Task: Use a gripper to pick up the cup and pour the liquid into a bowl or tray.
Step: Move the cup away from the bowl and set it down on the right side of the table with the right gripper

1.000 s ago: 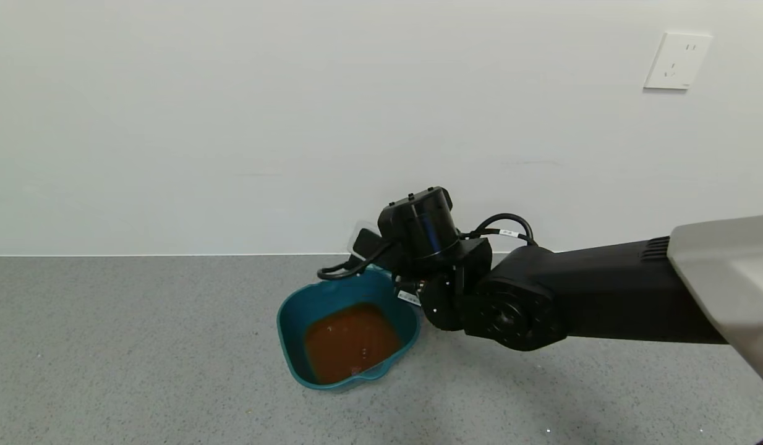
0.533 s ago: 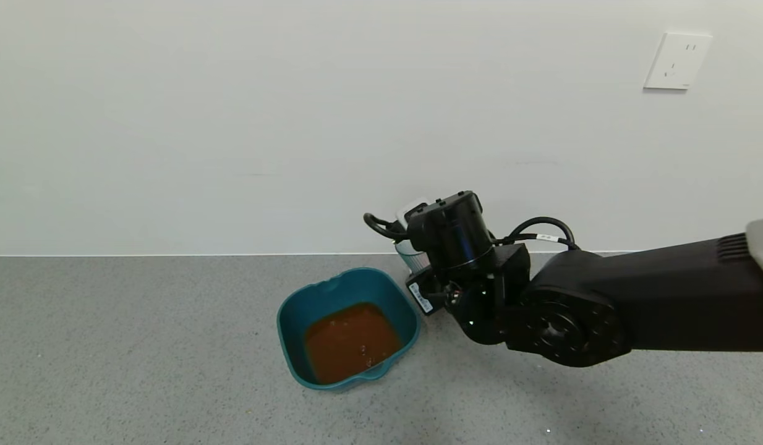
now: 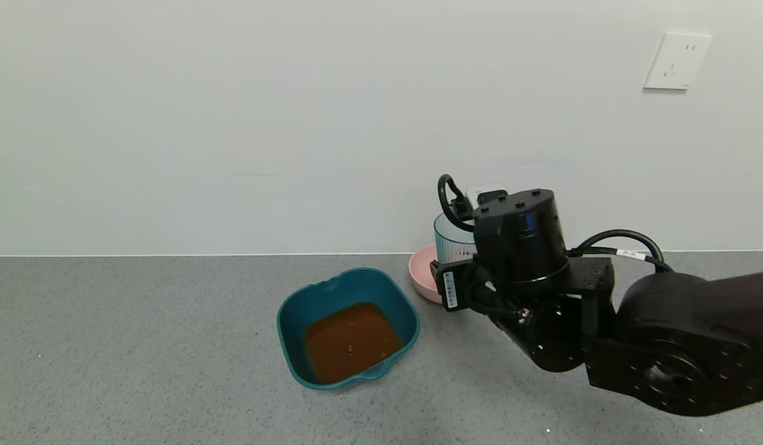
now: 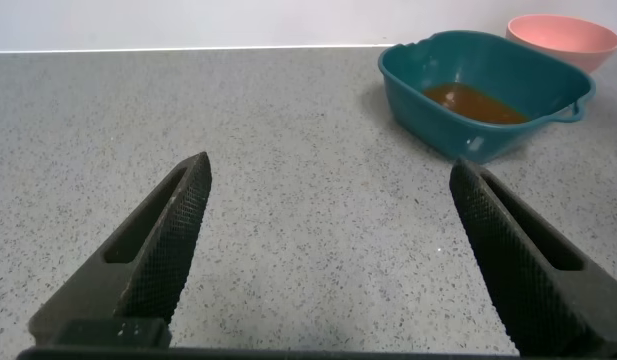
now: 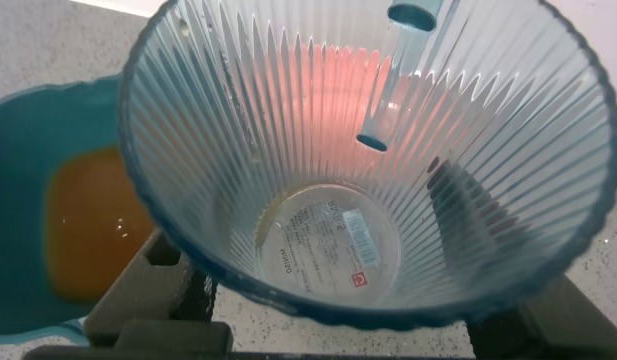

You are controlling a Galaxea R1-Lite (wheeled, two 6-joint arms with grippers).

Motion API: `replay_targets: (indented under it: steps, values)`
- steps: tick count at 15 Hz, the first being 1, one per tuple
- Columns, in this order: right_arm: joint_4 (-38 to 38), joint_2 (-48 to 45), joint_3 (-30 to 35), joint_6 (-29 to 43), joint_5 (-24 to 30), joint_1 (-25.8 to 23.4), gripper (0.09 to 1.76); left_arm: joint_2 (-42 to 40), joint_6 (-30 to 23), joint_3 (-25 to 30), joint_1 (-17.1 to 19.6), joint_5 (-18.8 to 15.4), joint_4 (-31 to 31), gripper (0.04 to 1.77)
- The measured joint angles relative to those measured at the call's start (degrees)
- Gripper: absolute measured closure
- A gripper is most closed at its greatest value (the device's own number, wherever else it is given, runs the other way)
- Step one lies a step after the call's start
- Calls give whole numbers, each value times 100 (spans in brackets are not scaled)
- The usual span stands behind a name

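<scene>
The ribbed blue-grey cup (image 3: 451, 242) stands upright in my right gripper (image 5: 358, 300), which is shut on its lower wall. The black wrist (image 3: 520, 238) hides the fingers in the head view. The cup (image 5: 378, 170) is empty inside; its base label shows. It is held to the right of the teal basin (image 3: 282, 321), over the pink bowl's near edge. The basin holds reddish-brown liquid (image 3: 350, 341). My left gripper (image 4: 330, 168) is open and empty over the bare counter, with the basin (image 4: 408, 75) and its liquid (image 4: 473, 100) farther off.
A small round pink bowl (image 3: 421, 272) sits against the wall, right of the basin; it also shows in the left wrist view (image 4: 563, 35). The white wall runs close behind, with a socket (image 3: 677, 60) up right. Grey speckled counter lies left and in front.
My right arm has swung right, away from above the basin's back rim. The cup has turned from tilted to upright. The pink bowl has come into view.
</scene>
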Motion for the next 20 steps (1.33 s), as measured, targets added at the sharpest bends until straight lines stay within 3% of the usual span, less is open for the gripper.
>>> replay_targets:
  steps: [4,9,15,20]
  values:
    - [-864,-425,1047,17,15,-238,51,0,0,0,0,0,0,9]
    - [-1773,-511,1888,11,574,-1186,51,0,0,0,0,0,0,9]
    - [-2248,16,2050,-22,1211,-2186,51,0,0,0,0,0,0,9]
    - [-3082,895,1871,-333,1523,-2697,51,0,0,0,0,0,0,9]
